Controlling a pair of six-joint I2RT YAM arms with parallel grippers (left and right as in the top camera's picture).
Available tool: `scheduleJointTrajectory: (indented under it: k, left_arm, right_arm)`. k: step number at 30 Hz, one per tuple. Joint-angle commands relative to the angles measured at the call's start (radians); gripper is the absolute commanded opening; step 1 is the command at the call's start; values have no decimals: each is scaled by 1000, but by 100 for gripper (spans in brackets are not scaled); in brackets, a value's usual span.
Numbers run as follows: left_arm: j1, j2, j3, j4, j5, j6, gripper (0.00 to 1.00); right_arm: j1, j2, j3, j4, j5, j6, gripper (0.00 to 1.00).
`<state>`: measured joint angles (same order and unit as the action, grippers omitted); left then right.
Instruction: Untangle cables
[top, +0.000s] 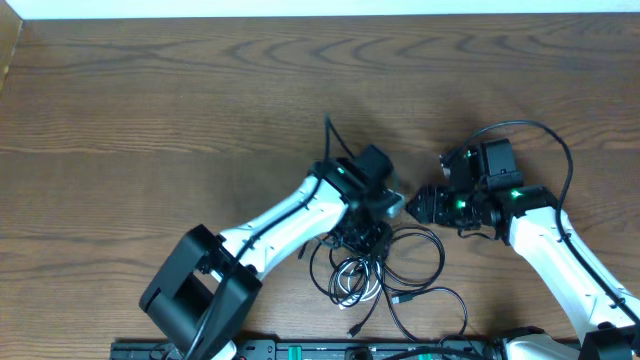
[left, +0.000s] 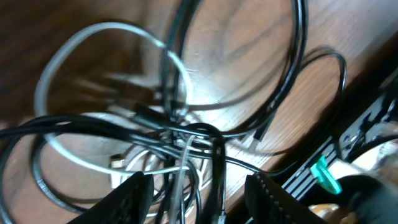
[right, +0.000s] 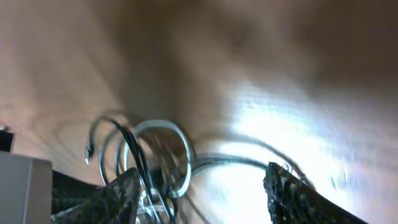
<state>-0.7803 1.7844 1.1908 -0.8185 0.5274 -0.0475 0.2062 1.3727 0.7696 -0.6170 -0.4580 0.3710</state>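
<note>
The cables lie in a knotted heap near the front of the wooden table: long black cables (top: 420, 262) loop around a shorter white cable (top: 352, 283). My left gripper (top: 368, 232) is open directly over the knot; in the left wrist view its fingers (left: 200, 196) straddle the black cables (left: 214, 152) and the white cable (left: 93, 34). My right gripper (top: 418, 205) is open, just right of the heap and above the table. The right wrist view shows blurred cable loops (right: 163, 155) between its fingers (right: 202, 190).
A black plug end (top: 405, 299) lies at the heap's front. A black rail (top: 330, 350) runs along the table's front edge. Thick black wires (top: 545, 135) arch over the right arm. The two grippers are close to each other.
</note>
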Motion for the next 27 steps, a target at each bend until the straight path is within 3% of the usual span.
scheduleJointTrajectory:
  k: [1, 4, 5, 6, 7, 16, 22, 27]
  left_arm:
    - [-48, 13, 10, 12, -71, 44, 52]
    - [-71, 13, 5, 34, -73, 44, 49]
    - [-78, 13, 5, 41, -73, 44, 41]
    - [-83, 13, 5, 45, -73, 43, 21]
    - [-83, 13, 5, 45, -73, 44, 8]
    - [-25, 12, 51, 39, -68, 13, 7]
    - [82, 5, 132, 96, -48, -235, 7]
    - [189, -20, 135, 452, 193, -504, 7]
  right_arm:
    - [-3, 0, 5, -37, -16, -21, 61]
    - [-3, 0, 1, -52, -16, -21, 63]
    - [-3, 0, 0, -54, -16, -21, 63]
    - [-3, 0, 0, -57, -17, -21, 63]
    - [-3, 0, 0, -57, -17, -21, 63]
    - [-56, -1, 1, -79, -64, -55, 55]
    - [-208, -1, 1, -111, -343, -175, 56]
    - [-320, -1, 1, -132, -501, -233, 57]
